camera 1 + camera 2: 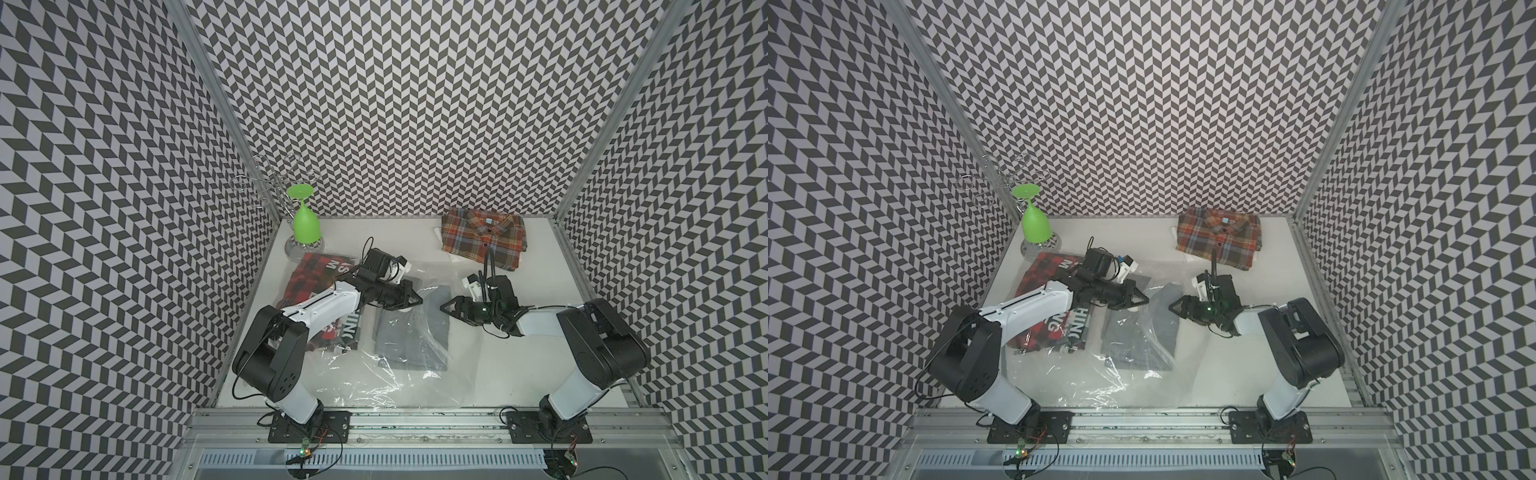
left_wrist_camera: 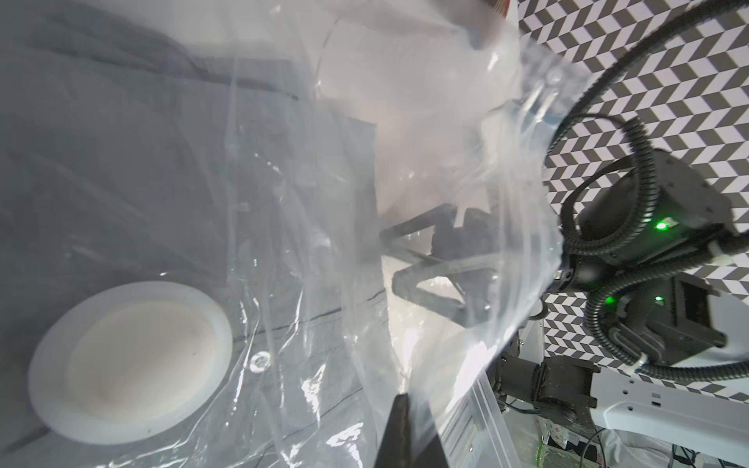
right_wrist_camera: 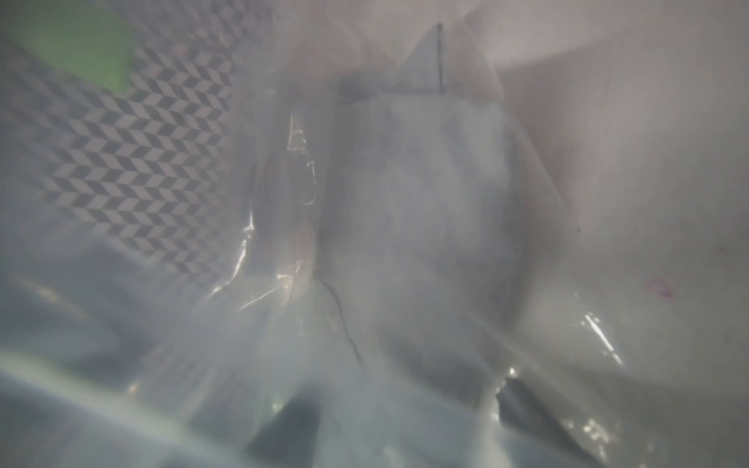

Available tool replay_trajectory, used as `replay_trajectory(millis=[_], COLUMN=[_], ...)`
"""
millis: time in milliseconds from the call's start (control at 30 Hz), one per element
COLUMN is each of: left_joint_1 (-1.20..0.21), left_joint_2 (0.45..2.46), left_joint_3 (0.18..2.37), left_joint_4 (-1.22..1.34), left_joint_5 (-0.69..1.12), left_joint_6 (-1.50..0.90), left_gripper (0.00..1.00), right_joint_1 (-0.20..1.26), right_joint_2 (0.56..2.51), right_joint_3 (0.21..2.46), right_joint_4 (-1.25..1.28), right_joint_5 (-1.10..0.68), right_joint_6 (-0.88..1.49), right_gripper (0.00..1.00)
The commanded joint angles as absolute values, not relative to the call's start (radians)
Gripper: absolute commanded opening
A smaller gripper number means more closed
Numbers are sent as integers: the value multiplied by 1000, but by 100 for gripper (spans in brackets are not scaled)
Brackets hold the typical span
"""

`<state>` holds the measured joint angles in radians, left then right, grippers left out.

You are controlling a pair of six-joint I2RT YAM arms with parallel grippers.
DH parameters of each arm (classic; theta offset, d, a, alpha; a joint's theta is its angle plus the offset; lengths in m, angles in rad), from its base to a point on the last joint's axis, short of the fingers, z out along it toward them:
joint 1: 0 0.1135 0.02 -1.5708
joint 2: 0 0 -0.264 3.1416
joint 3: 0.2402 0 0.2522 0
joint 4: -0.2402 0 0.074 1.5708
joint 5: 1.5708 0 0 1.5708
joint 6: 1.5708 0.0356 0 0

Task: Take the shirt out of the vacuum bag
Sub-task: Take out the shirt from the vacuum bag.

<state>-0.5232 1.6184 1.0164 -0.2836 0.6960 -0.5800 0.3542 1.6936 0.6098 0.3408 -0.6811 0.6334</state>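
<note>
The grey shirt [image 1: 401, 340] lies folded inside the vacuum bag [image 1: 386, 386] in the middle of the table [image 1: 519, 365]. The left gripper [image 1: 417, 300] pinches the bag's top layer, lifting the mouth. The right gripper [image 1: 444, 308], jaws apart and empty, is near the shirt's edge and should bite cloth only, not plastic.

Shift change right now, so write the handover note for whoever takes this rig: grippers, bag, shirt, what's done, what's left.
Grippers: left gripper shut, pinching the vacuum bag film and holding it raised. Right gripper open and empty, behind that film in the left wrist view, beside the grey shirt.
Things: shirt lies folded inside the bag, mid-table.
Done: bag film lifted at the mouth.
Left: grasp the shirt and pull it clear.
</note>
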Motion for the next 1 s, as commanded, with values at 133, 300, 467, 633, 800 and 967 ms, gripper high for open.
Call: replay_trajectory(millis=[133, 300, 467, 633, 800, 967], left_joint_1=[-527, -527, -526, -525, -520, -507], left_joint_2=[1644, 1655, 1657, 1662, 1670, 1697], left_joint_3=[958, 940, 912, 885, 854, 821], left_joint_4=[-235, -224, -211, -201, -195, -181], left_joint_5=[701, 702, 704, 704, 698, 698], left_joint_6=[-534, -520, -509, -497, -486, -470], left_gripper=[0, 0, 0, 0, 0, 0], right_joint_1=[392, 413, 432, 446, 444, 444], right_joint_2=[1780, 1820, 1850, 1843, 1751, 1776], right_joint_3=[614, 599, 595, 598, 574, 647], right_joint_4=[406, 465, 524, 490, 414, 320], right_joint_5=[-632, -640, -660, -612, -505, -434], right_joint_6=[647, 664, 682, 682, 687, 654], right_gripper=[71, 68, 62, 59, 73, 75])
